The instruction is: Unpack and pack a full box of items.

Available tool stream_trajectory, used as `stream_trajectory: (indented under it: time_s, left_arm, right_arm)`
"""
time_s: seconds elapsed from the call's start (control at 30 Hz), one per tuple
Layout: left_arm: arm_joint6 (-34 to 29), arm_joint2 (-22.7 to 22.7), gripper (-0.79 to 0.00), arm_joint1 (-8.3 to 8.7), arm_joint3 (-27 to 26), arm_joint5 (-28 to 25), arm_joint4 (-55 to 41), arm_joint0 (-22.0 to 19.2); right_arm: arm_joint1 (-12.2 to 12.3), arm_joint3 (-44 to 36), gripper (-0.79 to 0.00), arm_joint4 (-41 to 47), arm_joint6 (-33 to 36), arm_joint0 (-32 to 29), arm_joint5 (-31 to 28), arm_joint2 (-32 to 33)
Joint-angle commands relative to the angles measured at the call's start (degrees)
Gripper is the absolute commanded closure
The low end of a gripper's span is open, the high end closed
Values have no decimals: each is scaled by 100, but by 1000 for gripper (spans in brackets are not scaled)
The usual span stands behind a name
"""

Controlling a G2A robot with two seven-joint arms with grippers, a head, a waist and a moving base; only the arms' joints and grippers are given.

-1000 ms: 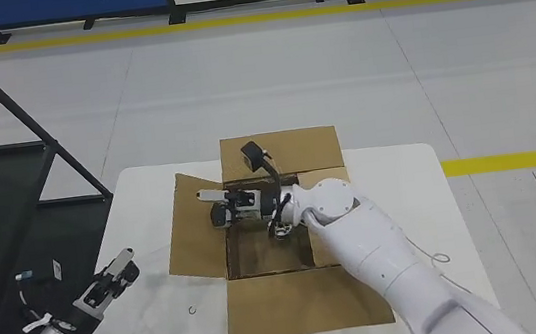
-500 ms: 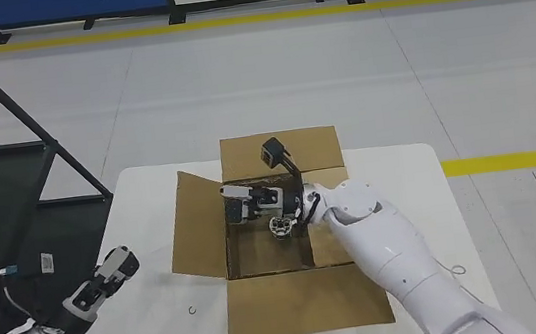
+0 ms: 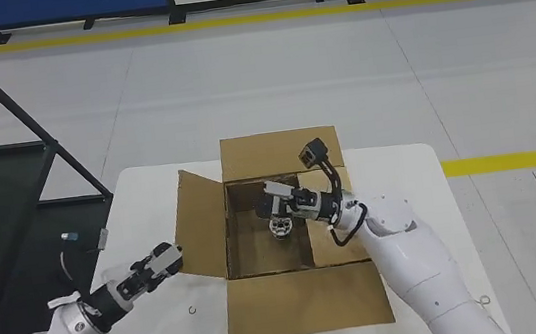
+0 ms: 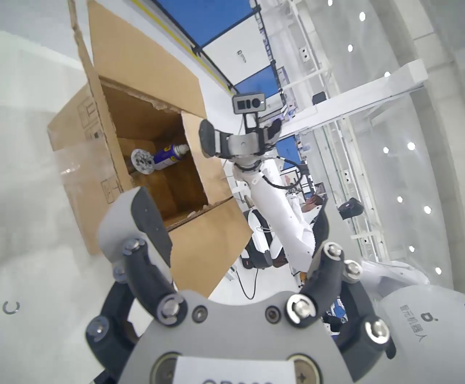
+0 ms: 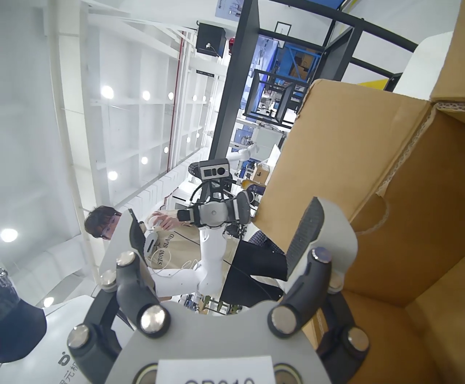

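The right gripper (image 5: 222,218) has its two fingers (image 5: 308,232) spread wide with nothing between them. The pads are dark and ribbed, set in pale grey shells. It is turned sideways above the open top of the box (image 3: 305,303), over the far part of the inside. Its white arm bends back toward the table's right side.

The left gripper (image 4: 232,211) also has its fingers (image 4: 145,214) apart and empty. It sits high over the table (image 3: 146,202), just beside the box's left flap and pointing toward it. Its arm stretches in from the near left corner.

The box is plain brown corrugated cardboard and stands in the middle of the white table. All four flaps are opened outward, with ragged torn edges at the corners. On its bottom stands a blue spray can (image 4: 169,154), cap up. A round silver metal disc (image 4: 142,163) with holes sits at one end of the can; whether they touch cannot be told. A small dark C-shaped ring (image 3: 194,310) lies on the table near the box's front left corner.
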Motion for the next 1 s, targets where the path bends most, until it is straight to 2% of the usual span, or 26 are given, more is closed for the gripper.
stream_trajectory:
  time_s: [0.0, 0.43, 0.67, 0.97]
  left_arm:
    - [-31, 155, -785, 5, 143, 116, 146, -156]
    - [-367, 1044, -785, 33, 617, 898, 1047, -1174]
    - [-491, 1689, -785, -2, 1258, 1384, 1499, -1950]
    - [-457, 2214, -785, -73, 1635, 1467, 1559, -2522]
  right_arm:
    - [61, -230, -785, 48, 80, -191, 30, 141]
    - [353, -1322, -785, -57, 440, -968, 177, 603]
    - [500, -2012, -785, -271, 298, -1503, 261, 854]
    - [634, -2608, -785, -289, 67, -2080, 298, 1051]
